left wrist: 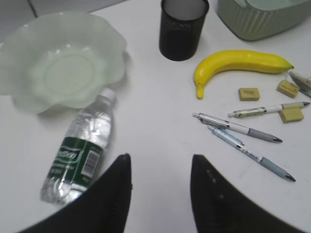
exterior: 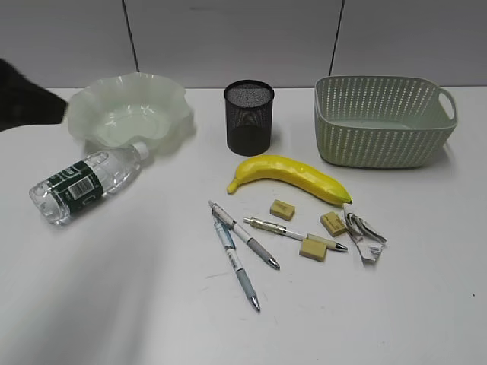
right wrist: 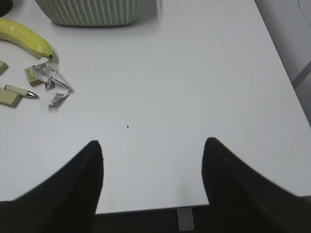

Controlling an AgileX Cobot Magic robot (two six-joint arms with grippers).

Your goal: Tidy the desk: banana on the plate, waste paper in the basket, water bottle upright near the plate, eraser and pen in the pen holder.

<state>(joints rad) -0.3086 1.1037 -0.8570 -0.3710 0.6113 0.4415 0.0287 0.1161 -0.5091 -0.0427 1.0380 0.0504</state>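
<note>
Nearest on the plain white desk (exterior: 426, 304) lie three pens (exterior: 243, 255), three tan erasers (exterior: 313, 249) and the crumpled white-grey waste paper (exterior: 365, 239), with the smooth yellow banana (exterior: 293, 176) just behind them and the clear water bottle with a dark green label (exterior: 80, 186) on its side to the left, its white cap beside the plate. Farther back stand the pale translucent green ruffled plate (exterior: 129, 114), the black wire-mesh pen holder (exterior: 249, 118) and the sage-green perforated basket (exterior: 380, 122). The left gripper (left wrist: 160, 187) hovers with jaws apart and empty beside the bottle, and the right gripper (right wrist: 153, 179) hangs wide apart and empty over bare desk.
</note>
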